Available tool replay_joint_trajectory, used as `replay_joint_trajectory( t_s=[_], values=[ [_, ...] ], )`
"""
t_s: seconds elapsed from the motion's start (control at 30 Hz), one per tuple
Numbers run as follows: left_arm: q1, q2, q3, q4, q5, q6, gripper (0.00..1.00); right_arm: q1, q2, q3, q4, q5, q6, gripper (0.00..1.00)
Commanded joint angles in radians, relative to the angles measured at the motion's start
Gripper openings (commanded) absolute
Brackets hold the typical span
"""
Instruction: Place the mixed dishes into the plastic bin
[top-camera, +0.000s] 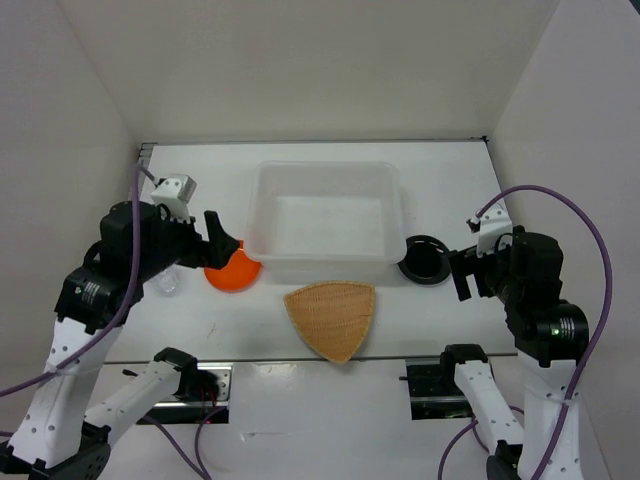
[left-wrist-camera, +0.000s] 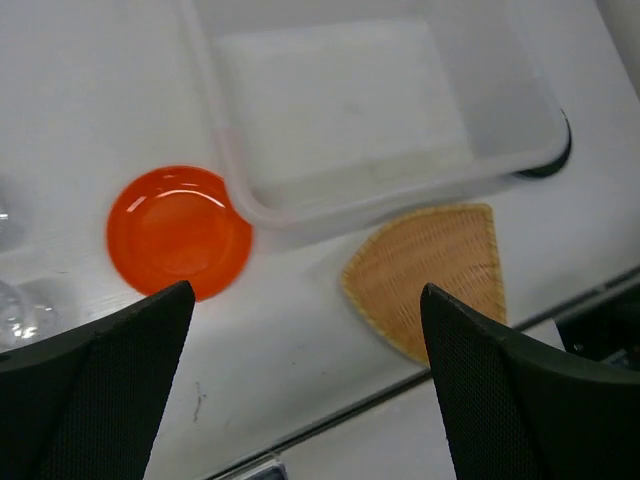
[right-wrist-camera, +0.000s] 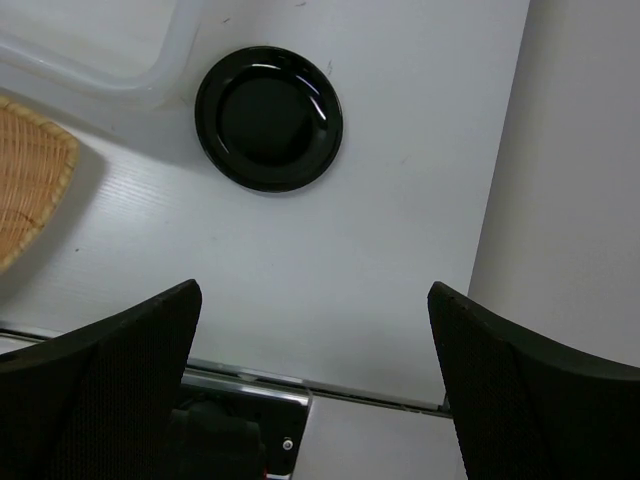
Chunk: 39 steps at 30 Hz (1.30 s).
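Observation:
The white translucent plastic bin (top-camera: 322, 262) stands at the table's middle back with nothing in it. The orange dish (top-camera: 235, 273) lies against its front left corner. The black dish (top-camera: 425, 262) lies by its front right corner. The tan woven plate (top-camera: 332, 316) lies in front of the bin. Two clear cups are left of the orange dish, half hidden by my left arm. My left gripper (top-camera: 222, 246) is open and empty above the orange dish (left-wrist-camera: 180, 232). My right gripper (top-camera: 462, 276) is open and empty, just right of the black dish (right-wrist-camera: 268, 118).
White enclosure walls close in on the left, back and right (right-wrist-camera: 580, 200). A metal rail (left-wrist-camera: 400, 385) runs along the table's front edge. The arm base mounts (top-camera: 445, 385) sit below it.

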Motion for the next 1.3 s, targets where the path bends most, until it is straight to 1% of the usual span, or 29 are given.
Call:
replay_joint_trajectory(
  t_s=[0.0, 0.07, 0.1, 0.13, 0.17, 0.2, 0.23, 0.27, 0.33, 0.37, 0.47, 0.53, 0.63, 0.77, 0.87, 0.97, 1.0, 1.1, 1.17, 1.27],
  values=[
    [-0.002, 0.038, -0.076, -0.004, 0.261, -0.088, 1.0, -0.013, -0.008, 0.025, -0.018, -0.018, 0.027, 0.98],
    [-0.002, 0.026, -0.174, 0.024, 0.4, -0.176, 1.0, -0.013, -0.008, 0.046, -0.018, -0.039, 0.041, 0.98],
    [-0.011, 0.006, -0.234, 0.1, 0.538, -0.215, 1.0, -0.022, -0.019, 0.046, -0.018, -0.065, 0.032, 0.98],
    [-0.02, -0.049, -0.351, 0.152, 0.598, -0.26, 1.0, -0.022, -0.019, 0.046, -0.027, -0.087, 0.003, 0.98],
    [-0.029, -0.077, -0.404, 0.249, 0.634, -0.356, 1.0, -0.022, -0.019, 0.046, -0.027, -0.101, 0.003, 0.98],
    [-0.04, -0.103, -0.452, 0.281, 0.657, -0.396, 1.0, -0.022, -0.019, 0.046, -0.027, -0.111, -0.006, 0.98],
    [-0.063, -0.141, -0.52, 0.298, 0.657, -0.429, 1.0, -0.022, -0.019, 0.046, -0.027, -0.112, -0.007, 0.98],
    [-0.074, -0.158, -0.558, 0.335, 0.657, -0.484, 1.0, -0.022, -0.019, 0.046, -0.027, -0.124, -0.016, 0.98],
    [-0.095, -0.178, -0.621, 0.345, 0.642, -0.527, 1.0, -0.022, -0.019, 0.046, 0.003, -0.133, -0.005, 0.98],
    [-0.117, -0.19, -0.679, 0.372, 0.642, -0.571, 1.0, -0.022, -0.019, 0.046, 0.014, -0.145, 0.006, 0.98],
    [-0.166, -0.19, -0.736, 0.41, 0.63, -0.633, 1.0, -0.022, -0.019, 0.034, 0.03, -0.187, 0.004, 0.98],
    [-0.197, -0.18, -0.776, 0.42, 0.613, -0.683, 1.0, -0.022, -0.019, 0.023, 0.051, -0.176, 0.004, 0.98],
    [-0.267, -0.158, -0.834, 0.507, 0.558, -0.762, 1.0, -0.022, -0.019, 0.014, 0.06, -0.185, 0.004, 0.98],
    [-0.37, -0.069, -0.856, 0.585, 0.486, -0.825, 1.0, -0.022, -0.01, 0.005, 0.07, -0.185, 0.004, 0.98],
    [-0.411, 0.041, -0.856, 0.644, 0.443, -0.862, 1.0, -0.022, -0.01, 0.005, 0.07, -0.185, 0.004, 0.98],
    [-0.459, 0.102, -0.856, 0.719, 0.418, -0.912, 1.0, -0.022, -0.01, 0.005, 0.07, -0.185, 0.004, 0.98],
    [-0.48, 0.116, -0.865, 0.777, 0.418, -0.946, 1.0, -0.022, -0.01, 0.005, 0.07, -0.185, 0.004, 0.98],
    [-0.502, 0.187, -0.875, 0.852, 0.398, -0.972, 1.0, -0.022, -0.019, 0.005, 0.07, -0.185, 0.004, 0.98],
    [-0.511, 0.246, -0.86, 0.862, 0.374, -0.972, 1.0, -0.022, -0.019, 0.005, 0.07, -0.185, 0.004, 0.98],
    [-0.533, 0.287, -0.875, 0.903, 0.351, -1.018, 1.0, -0.013, -0.019, 0.005, 0.07, -0.185, 0.004, 0.98]
  ],
)
